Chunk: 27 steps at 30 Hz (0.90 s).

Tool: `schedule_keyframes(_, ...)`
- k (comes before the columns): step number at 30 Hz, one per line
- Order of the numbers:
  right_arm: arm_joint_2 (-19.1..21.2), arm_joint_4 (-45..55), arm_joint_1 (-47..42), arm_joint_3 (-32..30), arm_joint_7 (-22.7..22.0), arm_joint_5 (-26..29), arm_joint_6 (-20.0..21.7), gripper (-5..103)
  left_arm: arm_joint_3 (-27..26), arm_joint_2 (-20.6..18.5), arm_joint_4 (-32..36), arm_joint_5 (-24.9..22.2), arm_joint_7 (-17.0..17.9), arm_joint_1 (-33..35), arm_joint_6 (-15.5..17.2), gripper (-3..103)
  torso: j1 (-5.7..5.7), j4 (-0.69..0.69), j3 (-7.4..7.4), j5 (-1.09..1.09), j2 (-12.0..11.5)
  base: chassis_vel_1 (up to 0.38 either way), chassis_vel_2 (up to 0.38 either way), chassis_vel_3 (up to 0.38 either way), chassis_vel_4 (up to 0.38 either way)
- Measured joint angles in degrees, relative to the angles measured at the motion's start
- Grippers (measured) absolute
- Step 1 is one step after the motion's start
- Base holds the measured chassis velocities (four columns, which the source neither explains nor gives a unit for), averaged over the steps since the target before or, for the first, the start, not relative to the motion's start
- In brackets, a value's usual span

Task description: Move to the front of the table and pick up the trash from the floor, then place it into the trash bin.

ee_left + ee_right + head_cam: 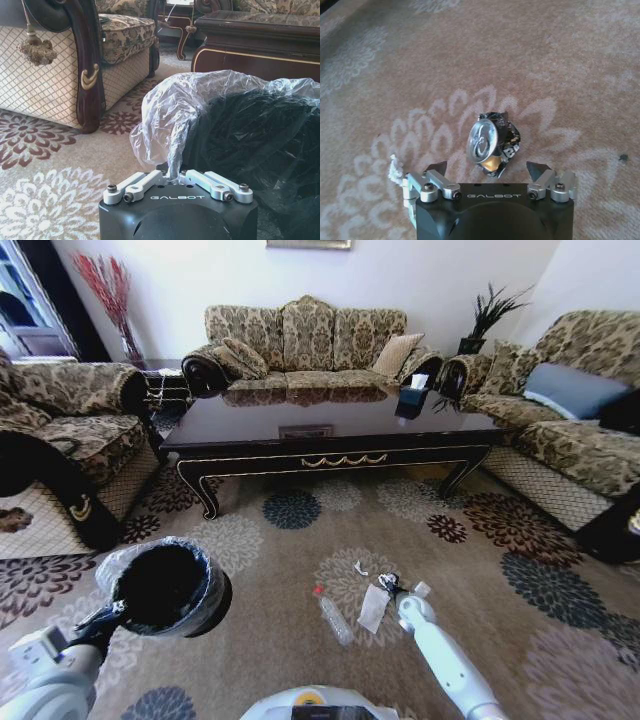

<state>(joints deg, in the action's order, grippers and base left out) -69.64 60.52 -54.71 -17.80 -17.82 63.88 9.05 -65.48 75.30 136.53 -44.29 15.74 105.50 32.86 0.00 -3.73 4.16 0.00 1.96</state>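
Note:
The dark glossy table (330, 425) stands across the carpet ahead of me. The trash lies on the floor in front of it: a clear bottle (335, 620) with a red cap, a white paper scrap (373, 607) and a crushed dark can (491, 142). My right gripper (487, 167) hangs open just above the can, one finger on each side and neither touching it; in the head view it (389, 585) sits low beside the paper. My left gripper (171, 174) is shut on the clear liner at the rim of the black trash bin (205, 570), at my lower left.
Patterned sofas stand on the left (60, 430), behind the table (305, 340) and on the right (570, 420). A sofa's dark carved leg (92, 75) stands close beside the bin. A dark tissue box (412, 395) sits on the table. Smaller white scraps (360, 568) lie nearby.

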Motion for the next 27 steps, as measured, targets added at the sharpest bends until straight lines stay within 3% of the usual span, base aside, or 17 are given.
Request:
schedule_keyframes(3,-0.1,-1.7,0.9,0.0,0.9,-0.1,-0.7,77,0.0,-0.2,-0.3,-0.1,0.0,-0.2,0.0,3,0.00,0.00,0.00,0.00,0.0,0.000,0.000,0.000,0.000)
schedule_keyframes(6,-0.2,-2.7,1.5,-0.2,1.5,0.0,-1.4,71,0.1,-0.2,-0.6,-0.1,0.0,-0.4,0.0,3,0.00,0.00,0.00,0.00,0.0,0.000,0.000,0.000,0.000)
schedule_keyframes(8,-0.3,-3.1,1.9,-0.3,1.9,0.2,-1.7,60,0.4,-0.2,-0.8,0.0,0.0,-0.6,0.0,3,0.00,0.00,0.00,-0.01,0.0,0.000,0.000,0.000,0.000)
schedule_keyframes(10,-0.3,-3.2,2.0,-0.3,2.0,0.2,-1.9,60,0.5,-0.2,-0.9,0.0,0.0,-0.6,0.0,3,0.00,0.00,0.00,-0.01,0.0,0.000,0.000,0.000,0.000)
schedule_keyframes(11,-0.3,-3.5,2.2,-0.3,2.3,0.2,-2.1,49,0.7,-0.2,-0.9,0.0,0.0,-0.7,0.1,3,0.00,0.00,0.00,-0.01,0.0,0.000,0.000,0.000,0.000)
schedule_keyframes(20,-0.3,-4.6,2.6,-0.3,2.8,-0.8,-2.1,40,1.1,-0.3,-0.9,0.2,0.0,-0.9,0.3,3,0.00,0.00,0.00,0.00,0.0,0.000,0.000,0.000,0.000)
schedule_keyframes(24,-0.1,-4.2,2.0,-0.5,3.0,-1.5,-2.2,20,1.2,-0.3,-0.9,0.2,0.0,-0.8,0.3,3,0.00,0.01,0.00,0.00,0.0,0.000,0.000,0.000,0.000)
schedule_keyframes(27,0.3,-2.9,1.2,-0.9,3.0,-1.5,-2.2,15,1.5,-0.2,-0.8,0.2,0.0,-0.9,0.3,3,0.00,0.00,0.00,0.01,0.0,0.000,0.000,0.000,0.000)
